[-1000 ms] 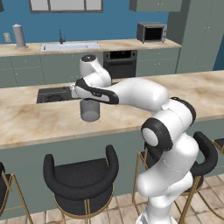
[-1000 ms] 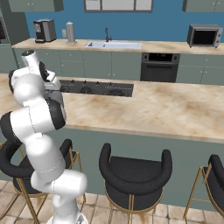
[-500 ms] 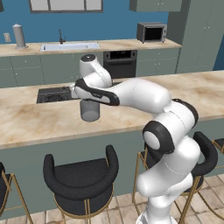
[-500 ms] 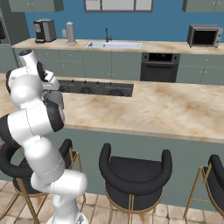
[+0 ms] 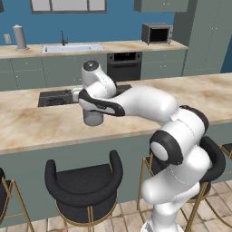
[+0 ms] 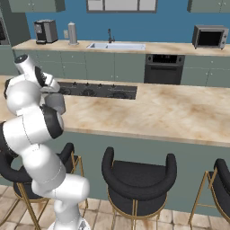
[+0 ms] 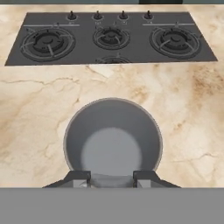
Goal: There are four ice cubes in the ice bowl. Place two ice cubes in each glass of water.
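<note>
While hovering right over the glass (image 7: 113,139) on the table (image 7: 183,109), the end effector (image 7: 112,178) is pinching a pale, slippery ice cube (image 7: 112,180) by its flat sides.

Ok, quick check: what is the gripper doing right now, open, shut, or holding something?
Gripper: jaws partly closed above the grey glass, a pale block between the fingertips, apparently an ice cube.
</note>
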Tool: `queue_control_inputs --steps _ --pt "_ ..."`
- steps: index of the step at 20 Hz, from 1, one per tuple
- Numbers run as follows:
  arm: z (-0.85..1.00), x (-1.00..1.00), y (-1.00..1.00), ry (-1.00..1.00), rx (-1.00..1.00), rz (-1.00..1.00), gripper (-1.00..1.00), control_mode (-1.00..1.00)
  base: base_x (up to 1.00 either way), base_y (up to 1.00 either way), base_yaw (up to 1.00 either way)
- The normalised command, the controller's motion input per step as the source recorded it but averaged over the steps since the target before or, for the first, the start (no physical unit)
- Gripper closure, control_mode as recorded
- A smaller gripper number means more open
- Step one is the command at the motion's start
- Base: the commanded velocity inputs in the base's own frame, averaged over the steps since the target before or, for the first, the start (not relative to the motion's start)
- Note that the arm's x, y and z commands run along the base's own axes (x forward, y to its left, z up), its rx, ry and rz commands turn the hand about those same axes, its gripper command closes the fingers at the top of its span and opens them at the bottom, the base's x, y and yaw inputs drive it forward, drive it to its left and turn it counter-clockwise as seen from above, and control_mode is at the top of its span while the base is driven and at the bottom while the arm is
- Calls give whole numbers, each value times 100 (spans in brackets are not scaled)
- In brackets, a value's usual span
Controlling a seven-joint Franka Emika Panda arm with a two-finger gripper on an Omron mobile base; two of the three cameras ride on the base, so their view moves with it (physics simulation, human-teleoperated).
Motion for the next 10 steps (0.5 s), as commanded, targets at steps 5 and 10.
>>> queue_control_inputs --steps 5,10 --pt "0 0 0 0 0 0 100 -100 0 0 0" --pt "0 19 0 1 0 0 -100 -100 0 0 0"
